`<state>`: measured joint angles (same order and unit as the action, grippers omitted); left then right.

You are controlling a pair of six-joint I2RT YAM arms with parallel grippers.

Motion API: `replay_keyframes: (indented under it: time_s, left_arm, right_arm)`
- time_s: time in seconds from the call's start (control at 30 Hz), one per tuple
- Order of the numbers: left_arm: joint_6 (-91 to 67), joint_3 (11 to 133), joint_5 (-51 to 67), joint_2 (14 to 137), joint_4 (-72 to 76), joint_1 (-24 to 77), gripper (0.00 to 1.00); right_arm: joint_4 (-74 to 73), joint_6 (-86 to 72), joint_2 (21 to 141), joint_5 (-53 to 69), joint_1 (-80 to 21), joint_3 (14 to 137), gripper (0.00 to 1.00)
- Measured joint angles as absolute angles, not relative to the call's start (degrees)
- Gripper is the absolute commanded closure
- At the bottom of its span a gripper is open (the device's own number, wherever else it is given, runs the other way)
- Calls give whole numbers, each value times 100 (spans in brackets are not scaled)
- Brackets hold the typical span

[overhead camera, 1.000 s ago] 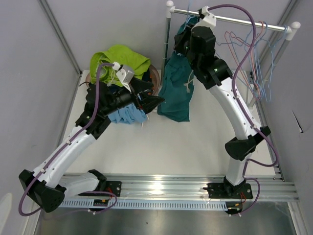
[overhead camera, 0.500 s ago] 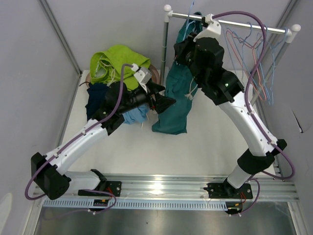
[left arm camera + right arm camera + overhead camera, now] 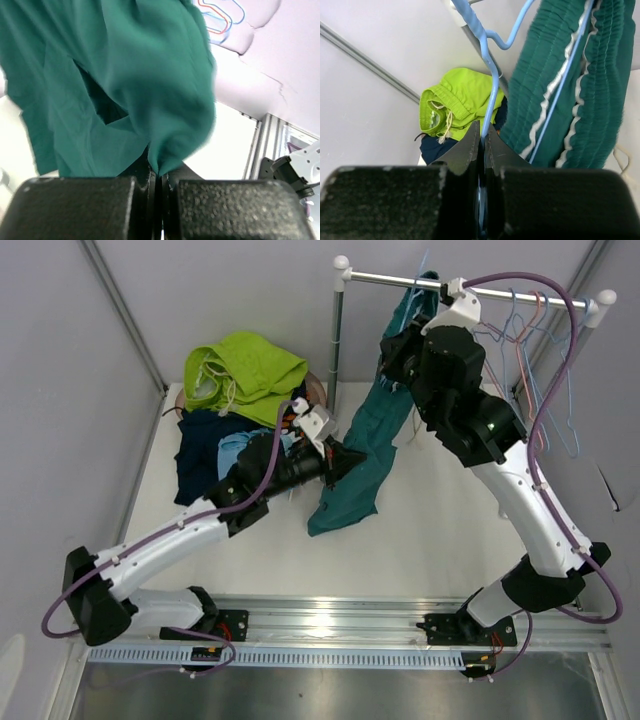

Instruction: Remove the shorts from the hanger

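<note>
I have L gripper (image 3: 159,175) clenched on a fold of the teal shorts (image 3: 348,500), below the rail (image 3: 372,278). R gripper (image 3: 481,134) is pinched tight on the blue hanger (image 3: 492,97) wire, just under the rail. Waistband sits on that hanger, legs drape down-left of rail. Lime green shorts (image 3: 250,365), navy pair (image 3: 198,445) & light blue pair (image 3: 232,445) are heaped left of rail.
</note>
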<state>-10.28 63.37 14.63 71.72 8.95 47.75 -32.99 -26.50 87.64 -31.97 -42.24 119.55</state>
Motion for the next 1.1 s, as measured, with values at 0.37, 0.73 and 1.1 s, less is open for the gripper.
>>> replay_keyframes:
  time_s: [0.37, 0.73, 1.1]
  left_arm:
    - [-1304, 4303, -84, 5205, 963, 6335, 100]
    - [-1256, 6676, -856, 7579, 248, 5603, 100]
    - [-1238, 9579, -727, 9362, -1135, 4244, 100]
  right_arm:
    - [-4219, -2746, 8733, -2681, -3225, 12892, 100]
    - [-4425, -3358, 8302, -2292, -3476, 12586, 100]
    - [-4613, -4147, 7006, -2316, -4283, 11155, 100]
